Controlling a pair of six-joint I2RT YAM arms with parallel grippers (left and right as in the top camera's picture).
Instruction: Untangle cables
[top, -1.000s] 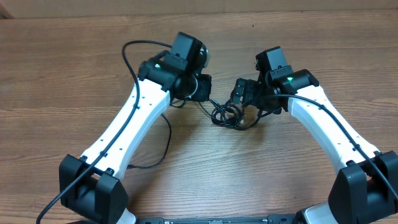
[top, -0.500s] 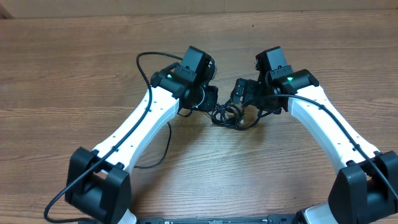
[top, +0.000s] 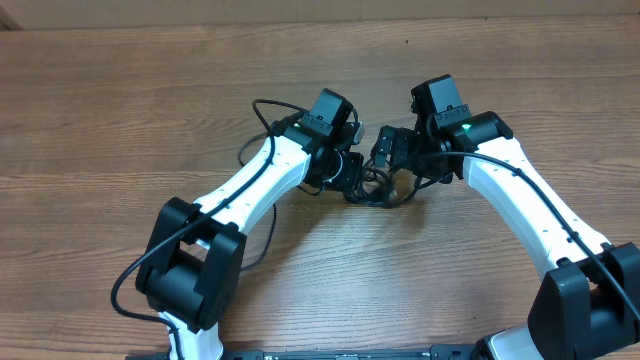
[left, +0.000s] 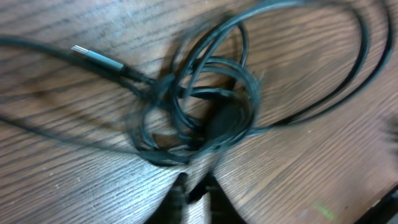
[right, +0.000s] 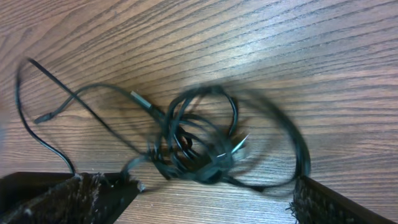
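The cables (top: 380, 190) are a small bunch of thin black cords on the wooden table between my two grippers. In the left wrist view the bunch (left: 199, 112) lies just ahead of my left gripper (left: 196, 196), whose fingers are nearly together and hold nothing; a silver-tipped plug (left: 87, 55) sticks out at the upper left. In the overhead view my left gripper (top: 352, 178) is at the bunch's left edge. My right gripper (right: 211, 196) is open wide, with the bunch (right: 199, 143) just ahead of its fingers. It (top: 387, 160) is at the bunch's upper right.
A thin loose strand (right: 37, 134) trails left from the bunch in the right wrist view. A thin black cord (top: 268, 225) curves over the wood beside the left arm. The left arm's thicker wire (top: 262, 108) loops above its wrist.
My left arm has swung to the right, bringing its gripper up to the left side of the cable bunch. The right arm and the bunch have stayed put.
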